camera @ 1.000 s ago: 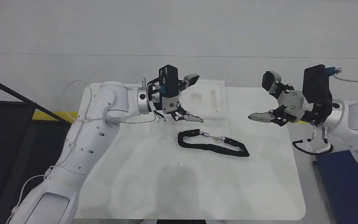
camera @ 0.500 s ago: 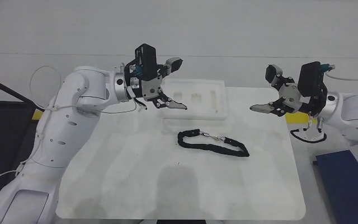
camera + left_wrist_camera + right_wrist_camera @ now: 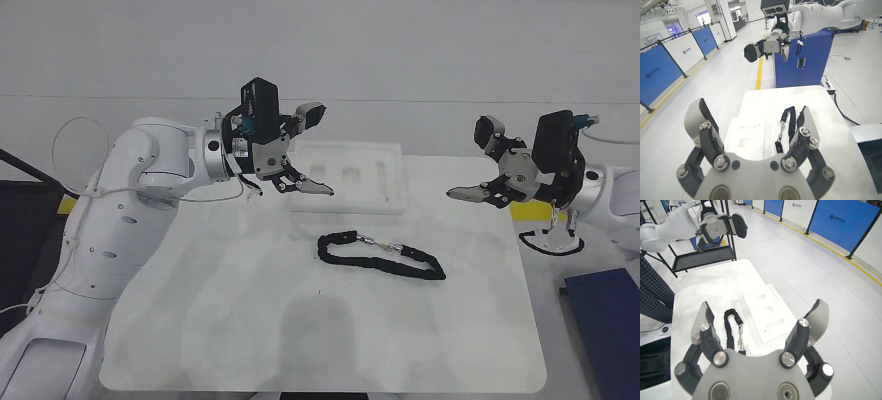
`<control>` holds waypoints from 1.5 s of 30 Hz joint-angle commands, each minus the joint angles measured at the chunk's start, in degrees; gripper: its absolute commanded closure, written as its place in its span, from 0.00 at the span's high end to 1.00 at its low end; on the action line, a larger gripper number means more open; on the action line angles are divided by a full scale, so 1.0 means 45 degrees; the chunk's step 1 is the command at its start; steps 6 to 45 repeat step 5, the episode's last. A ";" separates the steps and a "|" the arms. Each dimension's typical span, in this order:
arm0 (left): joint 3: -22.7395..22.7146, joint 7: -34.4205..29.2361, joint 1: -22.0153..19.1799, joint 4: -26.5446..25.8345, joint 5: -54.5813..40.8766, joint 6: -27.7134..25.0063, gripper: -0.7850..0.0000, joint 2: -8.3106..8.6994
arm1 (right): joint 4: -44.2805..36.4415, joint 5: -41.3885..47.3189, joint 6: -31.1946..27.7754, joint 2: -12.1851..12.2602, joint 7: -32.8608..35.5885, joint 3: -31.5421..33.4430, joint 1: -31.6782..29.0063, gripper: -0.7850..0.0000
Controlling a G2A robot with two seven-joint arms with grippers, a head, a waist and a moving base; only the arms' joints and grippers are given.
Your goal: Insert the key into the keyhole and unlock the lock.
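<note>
The black fabric-sleeved chain lock [image 3: 380, 264] lies in a flattened loop near the middle of the white worktop [image 3: 300, 330], just in front of the white foam tray with rectangular recesses [image 3: 355, 175] and apart from it. Its ends meet at a short silver metal lock barrel [image 3: 740, 329], with a small silver key [image 3: 739, 342] at that joint; whether the key is already seated in the keyhole cannot be told. Judgement: the chain is limp and fairly heavy. The barrel is rigid and the sound place to hold, while the key is thin, light and liable to slip. The left gripper [image 3: 318, 150] and right gripper [image 3: 472, 162] hang above opposite ends of the worktop, fingers spread wide, holding nothing.
</note>
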 commanded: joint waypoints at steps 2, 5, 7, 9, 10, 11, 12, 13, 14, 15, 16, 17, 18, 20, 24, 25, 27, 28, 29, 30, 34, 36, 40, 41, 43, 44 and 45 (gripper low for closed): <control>0.0000 0.0000 0.0000 0.0000 0.0000 0.0000 1.00 0.0000 | 0.0000 0.0000 0.0000 0.0000 0.0000 0.0000 0.0000 1.00; 0.0000 0.0000 0.0000 0.0000 0.0000 0.0000 1.00 0.0000 | 0.0000 0.0000 0.0000 0.0000 0.0000 0.0000 0.0000 1.00; 0.0000 0.0000 0.0000 0.0000 0.0000 0.0000 1.00 0.0000 | 0.0000 0.0000 0.0000 0.0000 0.0000 0.0000 0.0000 1.00; 0.0000 0.0000 0.0000 0.0000 0.0000 0.0000 1.00 0.0000 | 0.0000 0.0000 0.0000 0.0000 0.0000 0.0000 0.0000 1.00; 0.0000 0.0000 0.0000 0.0000 0.0000 0.0000 1.00 0.0000 | 0.0000 0.0000 0.0000 0.0000 0.0000 0.0000 0.0000 1.00; 0.0000 0.0000 0.0000 0.0000 0.0000 0.0000 1.00 0.0000 | 0.0000 0.0000 0.0000 0.0000 0.0000 0.0000 0.0000 1.00; 0.0000 0.0000 0.0000 0.0000 0.0000 0.0000 1.00 0.0000 | 0.0000 0.0000 0.0000 0.0000 0.0000 0.0000 0.0000 1.00; 0.0000 0.0000 0.0000 0.0000 0.0000 0.0000 1.00 0.0000 | 0.0000 0.0000 0.0000 0.0000 0.0000 0.0000 0.0000 1.00; 0.0000 0.0000 0.0000 0.0000 0.0000 0.0000 1.00 0.0000 | 0.0000 0.0000 0.0000 0.0000 0.0000 0.0000 0.0000 1.00; 0.0000 0.0000 0.0000 0.0000 0.0000 0.0000 1.00 0.0000 | 0.0000 0.0000 0.0000 0.0000 0.0000 0.0000 0.0000 1.00; 0.0000 0.0000 0.0000 0.0000 0.0000 0.0000 1.00 0.0000 | 0.0000 0.0000 0.0000 0.0000 0.0000 0.0000 0.0000 1.00; 0.0000 0.0000 0.0000 0.0000 0.0000 0.0000 1.00 0.0000 | 0.0000 0.0000 0.0000 0.0000 0.0000 0.0000 0.0000 1.00; 0.0000 0.0000 0.0000 0.0000 0.0000 0.0000 1.00 0.0000 | 0.0000 0.0000 0.0000 0.0000 0.0000 0.0000 0.0000 1.00; 0.0000 0.0000 0.0000 0.0000 0.0000 0.0000 1.00 0.0000 | 0.0000 0.0000 0.0000 0.0000 0.0000 0.0000 0.0000 1.00; 0.0000 0.0000 0.0000 0.0000 0.0000 0.0000 1.00 0.0000 | 0.0000 0.0000 0.0000 0.0000 0.0000 0.0000 0.0000 1.00; 0.0000 0.0000 0.0000 0.0000 0.0000 0.0000 1.00 0.0000 | 0.0000 0.0000 0.0000 0.0000 0.0000 0.0000 0.0000 1.00; 0.0000 0.0000 0.0000 0.0000 0.0000 0.0000 1.00 0.0000 | 0.0000 0.0000 0.0000 0.0000 0.0000 0.0000 0.0000 1.00; 0.0000 0.0000 0.0000 0.0000 0.0000 0.0000 1.00 0.0000 | 0.0000 0.0000 0.0000 0.0000 0.0000 0.0000 0.0000 1.00; 0.0000 0.0000 0.0000 0.0000 0.0000 0.0000 1.00 0.0000 | 0.0000 0.0000 0.0000 0.0000 0.0000 0.0000 0.0000 1.00; 0.0000 0.0000 0.0000 0.0000 0.0000 0.0000 1.00 0.0000 | 0.0000 0.0000 0.0000 0.0000 0.0000 0.0000 0.0000 1.00; 0.0000 0.0000 0.0000 0.0000 0.0000 0.0000 1.00 0.0000 | 0.0000 0.0000 0.0000 0.0000 0.0000 0.0000 0.0000 1.00; 0.0000 0.0000 0.0000 0.0000 0.0000 0.0000 1.00 0.0000 | 0.0000 0.0000 0.0000 0.0000 0.0000 0.0000 0.0000 1.00; 0.0000 0.0000 0.0000 0.0000 0.0000 0.0000 1.00 0.0000 | 0.0000 0.0000 0.0000 0.0000 0.0000 0.0000 0.0000 1.00; 0.0000 0.0000 0.0000 0.0000 0.0000 0.0000 1.00 0.0000 | 0.0000 0.0000 0.0000 0.0000 0.0000 0.0000 0.0000 1.00; 0.0000 0.0000 0.0000 0.0000 0.0000 0.0000 1.00 0.0000 | 0.0000 0.0000 0.0000 0.0000 0.0000 0.0000 0.0000 1.00; 0.0000 0.0000 0.0000 0.0000 0.0000 0.0000 1.00 0.0000 | 0.0000 0.0000 0.0000 0.0000 0.0000 0.0000 0.0000 1.00; 0.0000 0.0000 0.0000 0.0000 0.0000 0.0000 1.00 0.0000 | 0.0000 0.0000 0.0000 0.0000 0.0000 0.0000 0.0000 1.00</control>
